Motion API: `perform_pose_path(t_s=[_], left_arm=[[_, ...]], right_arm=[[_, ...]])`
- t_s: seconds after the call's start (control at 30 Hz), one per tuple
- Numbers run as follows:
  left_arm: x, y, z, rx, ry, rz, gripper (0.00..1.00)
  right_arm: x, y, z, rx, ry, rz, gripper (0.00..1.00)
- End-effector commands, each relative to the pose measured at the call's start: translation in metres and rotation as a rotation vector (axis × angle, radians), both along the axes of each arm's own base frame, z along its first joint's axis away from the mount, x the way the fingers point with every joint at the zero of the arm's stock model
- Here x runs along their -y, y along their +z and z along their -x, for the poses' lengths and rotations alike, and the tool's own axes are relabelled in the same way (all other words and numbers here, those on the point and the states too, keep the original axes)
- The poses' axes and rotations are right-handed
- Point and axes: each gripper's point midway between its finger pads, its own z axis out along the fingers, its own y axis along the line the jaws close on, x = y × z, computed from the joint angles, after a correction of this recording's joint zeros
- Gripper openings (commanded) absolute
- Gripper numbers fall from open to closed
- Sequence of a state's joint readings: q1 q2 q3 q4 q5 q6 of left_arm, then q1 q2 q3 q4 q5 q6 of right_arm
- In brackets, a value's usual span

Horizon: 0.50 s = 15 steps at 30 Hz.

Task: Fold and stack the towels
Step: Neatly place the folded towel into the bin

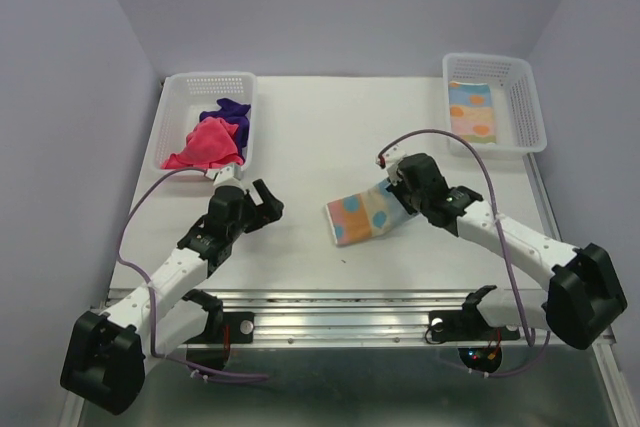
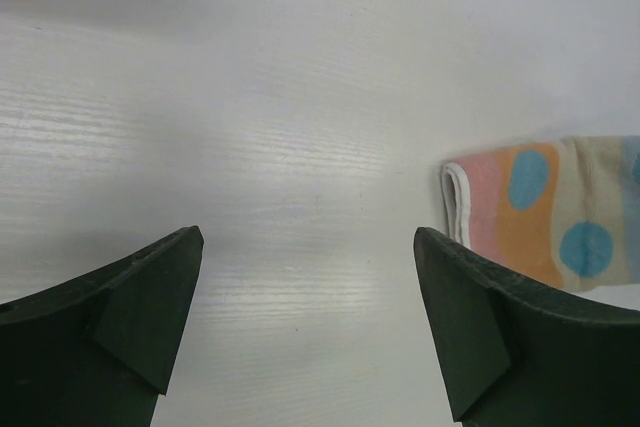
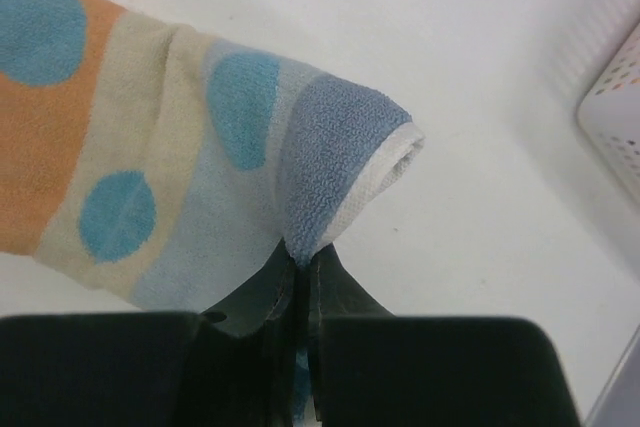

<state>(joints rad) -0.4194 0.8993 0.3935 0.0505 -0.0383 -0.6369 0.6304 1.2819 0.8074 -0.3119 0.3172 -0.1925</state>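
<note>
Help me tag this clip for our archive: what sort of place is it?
Most likely a robotics lab test cell, not a home: two robot arms bolted to a metal rail, a white table boxed in by plain lavender walls, and white mesh baskets of towels.

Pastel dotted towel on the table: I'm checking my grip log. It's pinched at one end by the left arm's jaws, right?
Not the left: the right gripper, jaws shut, pinches one end of the pastel striped fleece towel with blue dots on the white table. The right wrist view shows it; the left gripper hangs with jaws open, clear of it.
</note>
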Motion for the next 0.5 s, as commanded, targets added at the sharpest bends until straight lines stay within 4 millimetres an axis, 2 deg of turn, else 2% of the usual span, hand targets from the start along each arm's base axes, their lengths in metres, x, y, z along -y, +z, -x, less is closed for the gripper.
perform_pose_path(t_s=[0.0,0.03,0.07,0.1,0.17,0.27,0.3,0.33,0.37,0.47], left_arm=[[0.0,0.032,-0.019,0.098,0.033,0.007,0.99],[0.0,0.034,-0.021,0.102,0.035,0.005,0.99],[0.0,0.031,-0.023,0.093,0.036,-0.007,0.99],[0.0,0.038,-0.027,0.107,0.04,-0.009,0.99],[0.0,0.041,-0.033,0.107,0.049,-0.023,0.99],[0.001,0.045,-0.039,0.11,0.05,-0.031,0.99],[0.003,0.048,-0.045,0.112,0.045,-0.043,0.99],[0.003,0.043,-0.047,0.091,0.043,-0.062,0.99],[0.004,0.049,-0.049,0.099,0.044,-0.06,0.99],[0.002,0.052,-0.06,0.092,0.08,-0.078,0.99]], right_arm=[[0.018,0.023,0.001,0.049,0.201,0.103,0.01],[0.026,0.037,-0.006,0.077,0.23,0.123,0.01],[0.032,0.043,-0.009,0.085,0.236,0.143,0.01],[0.048,0.044,-0.009,0.063,0.252,0.197,0.01],[0.066,0.054,-0.017,0.051,0.269,0.208,0.01],[0.089,0.056,-0.026,0.024,0.297,0.259,0.01],[0.103,0.064,-0.033,0.03,0.289,0.289,0.01],[0.103,0.072,-0.041,0.037,0.306,0.284,0.02],[0.107,0.065,-0.04,0.011,0.315,0.301,0.02],[0.123,0.078,-0.05,0.02,0.311,0.362,0.04]])
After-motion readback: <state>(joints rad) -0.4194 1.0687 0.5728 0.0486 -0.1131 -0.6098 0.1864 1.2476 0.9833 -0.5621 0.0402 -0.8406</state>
